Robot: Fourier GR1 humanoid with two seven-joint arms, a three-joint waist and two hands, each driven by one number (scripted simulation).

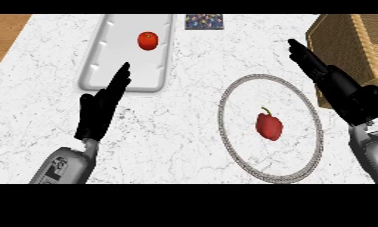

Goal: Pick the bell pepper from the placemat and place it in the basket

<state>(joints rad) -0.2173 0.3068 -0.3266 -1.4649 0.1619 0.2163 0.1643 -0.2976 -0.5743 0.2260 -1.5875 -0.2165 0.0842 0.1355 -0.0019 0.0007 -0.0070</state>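
Head view: glossy red bell pepper (269,125), short stem, lies on round placemat (247,93); left hand (100,108) and right hand (332,83) straight-fingered, holding nothing.

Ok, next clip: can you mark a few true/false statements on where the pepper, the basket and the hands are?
1. The bell pepper lies on the round placemat. True.
2. The pepper is in the basket. False: it is on the placemat.
3. The right hand is curled round the pepper. False: it is open and apart from it, by the basket.
4. A round red item sits in the white tray. True.
5. The left hand is open. True.
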